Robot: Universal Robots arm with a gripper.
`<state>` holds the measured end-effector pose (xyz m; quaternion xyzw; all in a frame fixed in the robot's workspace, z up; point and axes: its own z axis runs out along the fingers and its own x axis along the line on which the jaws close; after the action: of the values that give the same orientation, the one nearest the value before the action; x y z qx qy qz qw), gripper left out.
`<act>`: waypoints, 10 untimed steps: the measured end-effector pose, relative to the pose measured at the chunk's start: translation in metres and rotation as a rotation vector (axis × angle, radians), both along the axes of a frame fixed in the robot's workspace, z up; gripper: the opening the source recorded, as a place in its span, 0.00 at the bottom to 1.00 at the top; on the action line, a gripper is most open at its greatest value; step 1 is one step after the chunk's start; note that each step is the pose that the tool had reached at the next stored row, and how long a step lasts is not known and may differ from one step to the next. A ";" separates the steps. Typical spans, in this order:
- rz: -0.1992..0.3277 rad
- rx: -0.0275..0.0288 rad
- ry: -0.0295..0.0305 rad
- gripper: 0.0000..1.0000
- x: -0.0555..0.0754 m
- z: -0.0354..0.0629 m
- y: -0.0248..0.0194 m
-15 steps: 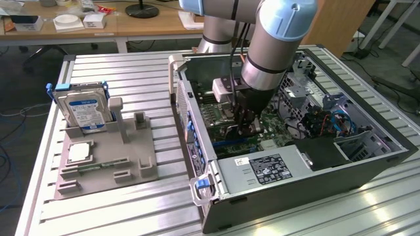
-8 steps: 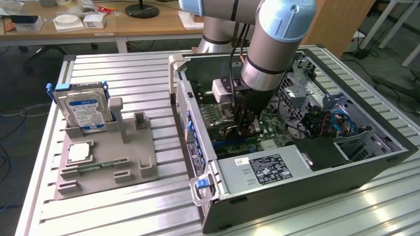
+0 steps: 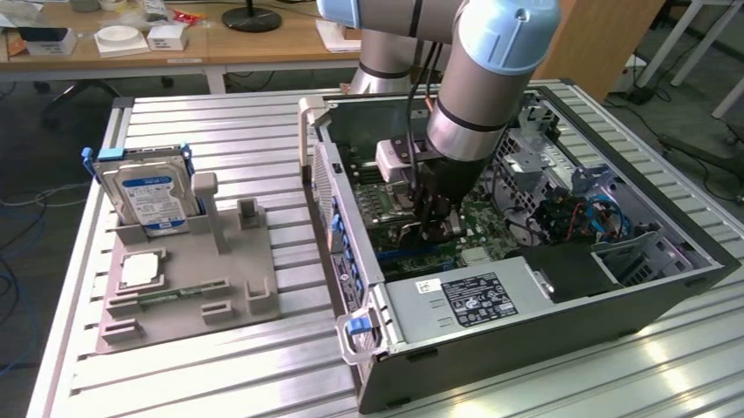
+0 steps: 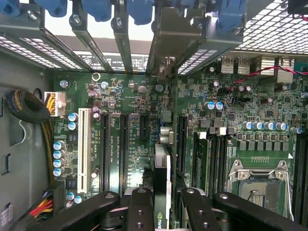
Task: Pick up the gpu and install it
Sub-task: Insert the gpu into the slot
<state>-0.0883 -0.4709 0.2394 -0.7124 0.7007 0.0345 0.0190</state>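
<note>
My gripper (image 3: 430, 225) is deep inside the open computer case (image 3: 651, 287), low over the green motherboard (image 4: 130, 101). It is shut on the gpu (image 4: 162, 173), a thin dark card seen edge-on between the two black fingers (image 4: 139, 211). The card's silver bracket (image 4: 168, 43) points toward the row of rear slot covers. The card stands upright over the long black expansion slots (image 4: 122, 149). Whether its edge touches a slot cannot be told, because the fingers hide the near part.
A grey fixture (image 3: 233, 287) at the exterior view's left holds a hard drive (image 3: 152, 196) with a blue-white label and a small green memory stick (image 3: 174, 294). Inside the case are the power supply (image 3: 465, 300), a braided cable bundle (image 4: 29, 110), the CPU socket (image 4: 257, 185) and a white slot (image 4: 84, 149).
</note>
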 end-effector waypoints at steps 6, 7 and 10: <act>0.000 0.0000 0.0000 0.27 0.000 0.0000 0.0000; 0.000 0.0000 0.0000 0.27 0.000 0.0000 0.0000; 0.000 0.0015 -0.0011 0.27 0.000 0.0017 0.0002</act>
<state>-0.0882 -0.4707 0.2412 -0.7124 0.7006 0.0346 0.0199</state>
